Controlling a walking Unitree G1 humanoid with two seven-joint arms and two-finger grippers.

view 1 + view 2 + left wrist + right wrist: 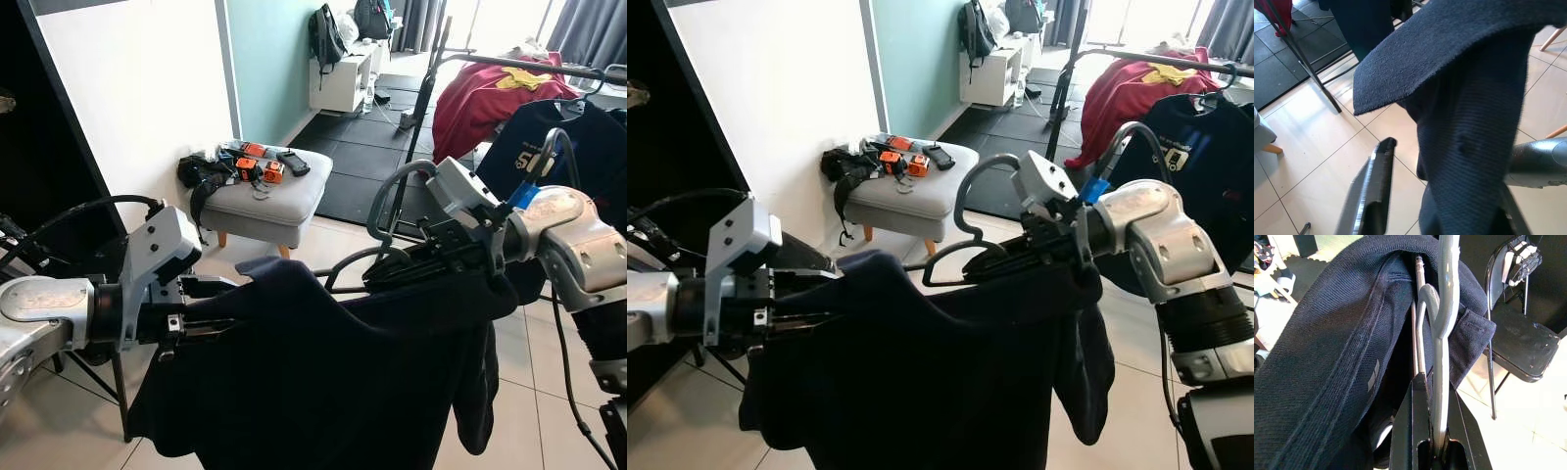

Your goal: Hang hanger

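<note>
- Right up close, one dark navy shirt (323, 372) hangs slack between the two arms, well off the tiled floor (549, 411).
- Left gripper (211, 318) — its fingers run in under the shirt's left edge. In the wrist view one black finger (1378, 181) is bare and the cloth hides the other; whether they pinch the cloth I cannot tell.
- Right gripper (1430, 416) is clamped on the hanger, its two fingers tight on either side of the metal.
- One grey hanger (970, 211), carrying the shirt's right shoulder and upright — its hook points up, above the right gripper, in mid air, on no rail.
- Behind the left arm, one black folding chair (1520, 345).
- Next back, one grey footstool (269, 196) by the white wall, straps and orange-and-black gadgets piled on it.
- Further right, one clothes rack (529, 64): one navy printed shirt (588, 137) hanging, one red garment (485, 98) draped.
- Far back, one white shelf (343, 73) with two dark backpacks (323, 34).
</note>
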